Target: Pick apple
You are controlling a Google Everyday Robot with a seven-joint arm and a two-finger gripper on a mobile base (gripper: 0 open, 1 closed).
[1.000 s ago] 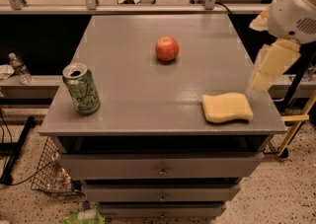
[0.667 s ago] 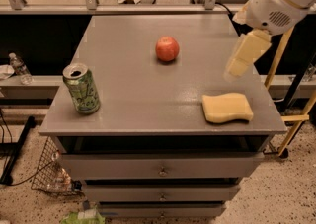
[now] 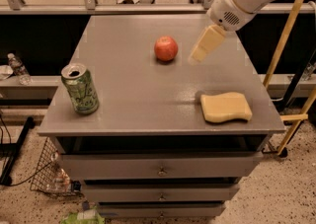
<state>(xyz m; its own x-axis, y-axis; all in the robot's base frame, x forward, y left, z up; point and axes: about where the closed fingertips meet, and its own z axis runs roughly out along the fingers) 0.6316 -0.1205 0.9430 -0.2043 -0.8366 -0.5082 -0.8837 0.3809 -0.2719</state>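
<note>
The apple [image 3: 166, 48] is small, round and red-orange. It sits on the grey table top [image 3: 128, 90], toward the back middle. My gripper [image 3: 200, 54] hangs from the white arm at the upper right. Its cream-coloured end is just right of the apple and apart from it, above the table top. Nothing is held in it.
A green can [image 3: 80, 89] stands upright near the table's front left. A yellow sponge [image 3: 225, 107] lies at the front right. Drawers sit below the table top. A water bottle [image 3: 17, 68] is on a ledge at the left. Yellow poles [image 3: 281, 40] stand to the right.
My arm and gripper have swung left and further over the table, from beyond its right edge to just right of the apple. The apple, can and sponge have not moved.
</note>
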